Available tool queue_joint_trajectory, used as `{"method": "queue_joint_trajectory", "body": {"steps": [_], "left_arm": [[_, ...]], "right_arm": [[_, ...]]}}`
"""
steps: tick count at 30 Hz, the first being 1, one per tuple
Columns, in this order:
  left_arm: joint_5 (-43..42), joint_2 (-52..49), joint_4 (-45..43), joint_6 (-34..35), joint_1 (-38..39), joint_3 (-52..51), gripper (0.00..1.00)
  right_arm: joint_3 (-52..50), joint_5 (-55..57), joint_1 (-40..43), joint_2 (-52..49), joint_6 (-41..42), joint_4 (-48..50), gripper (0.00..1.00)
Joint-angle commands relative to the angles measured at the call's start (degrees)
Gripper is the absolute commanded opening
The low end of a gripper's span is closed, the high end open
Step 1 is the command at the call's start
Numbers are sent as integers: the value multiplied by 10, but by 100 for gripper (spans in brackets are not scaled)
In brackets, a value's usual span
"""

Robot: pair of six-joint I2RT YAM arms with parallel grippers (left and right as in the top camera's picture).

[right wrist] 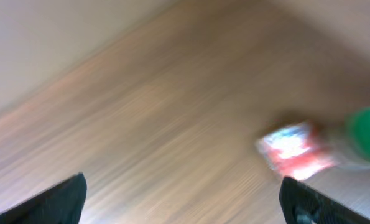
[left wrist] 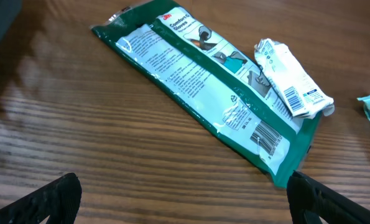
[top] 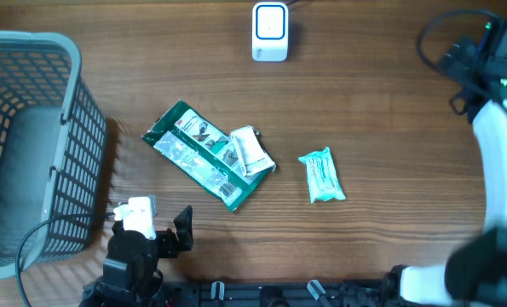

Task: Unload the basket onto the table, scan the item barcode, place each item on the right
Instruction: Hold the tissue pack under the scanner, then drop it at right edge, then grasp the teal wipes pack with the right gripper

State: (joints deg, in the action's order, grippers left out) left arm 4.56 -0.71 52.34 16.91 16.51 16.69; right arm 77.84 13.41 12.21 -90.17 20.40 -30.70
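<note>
A green glove packet (top: 200, 153) lies flat and slantwise at the middle of the wooden table (top: 389, 102), printed side up, its barcode (left wrist: 268, 137) showing near the lower end in the left wrist view. A small white packet (top: 251, 151) rests across that same end, touching it, with a barcode of its own facing up. A teal pack (top: 322, 175) sits apart to the right. The white scanner (top: 269, 32) stands at the far edge, well away from all three. A grey basket (top: 83, 128) fills the left side.

The left gripper (top: 158, 222) hovers near the table's front edge, jaws wide and empty, aimed at the green packet. The right gripper (right wrist: 191, 202) is up at the far right, its fingers also spread wide with nothing between them. Its camera view is badly smeared, and a red-and-white shape (right wrist: 293, 152) in it cannot be identified.

No item has been lifted, so the scan appears not yet begun. The overlap is the likely trouble: a pinch on the green packet could drag or tip off the white one, or catch both. The thin, glossy film may also slip from the fingers or crease over the code, and a code turned away from the scanner would not read.
</note>
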Motion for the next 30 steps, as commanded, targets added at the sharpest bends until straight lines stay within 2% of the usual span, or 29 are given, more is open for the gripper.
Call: {"method": "queue_joint_trajectory", "body": {"steps": [1, 2, 3, 6, 8, 9, 11, 13, 16, 17, 19, 21, 26, 29, 30], "left_arm": [[0, 3, -2, 5, 3, 0, 100], [0, 3, -2, 5, 3, 0, 100], [0, 3, -2, 5, 3, 0, 100], [0, 3, -2, 5, 3, 0, 100], [0, 3, -2, 5, 3, 0, 100], [0, 3, -2, 5, 3, 0, 100], [0, 3, -2, 5, 3, 0, 100], [0, 3, -2, 5, 3, 0, 100], [0, 3, -2, 5, 3, 0, 100], [0, 3, -2, 5, 3, 0, 100], [0, 3, -2, 5, 3, 0, 100], [0, 3, -2, 5, 3, 0, 100], [0, 3, -2, 5, 3, 0, 100], [0, 3, -2, 5, 3, 0, 100], [0, 3, -2, 5, 3, 0, 100]], "right_arm": [[10, -334, -88, 77, -9, -87, 99], [7, -392, -123, 79, -9, -134, 100], [-1, -399, -154, 77, -9, -165, 100], [-69, -306, -321, 42, -21, -188, 100], [-75, -257, -389, 10, 9, -195, 100], [-75, -211, -431, -11, 26, -196, 97], [-75, -127, -490, -46, 55, -198, 71], [-75, -37, -532, -75, 102, -221, 74], [-75, 59, -558, -94, 173, -291, 78], [-75, 73, -558, -96, 184, -304, 80], [-75, 99, -558, -99, 192, -325, 91], [-75, 106, -558, -105, 192, -326, 93], [-75, 110, -558, -159, 207, -330, 92], [-75, 110, -558, -217, 212, -332, 87], [-75, 110, -557, -231, 216, -335, 80]]}}
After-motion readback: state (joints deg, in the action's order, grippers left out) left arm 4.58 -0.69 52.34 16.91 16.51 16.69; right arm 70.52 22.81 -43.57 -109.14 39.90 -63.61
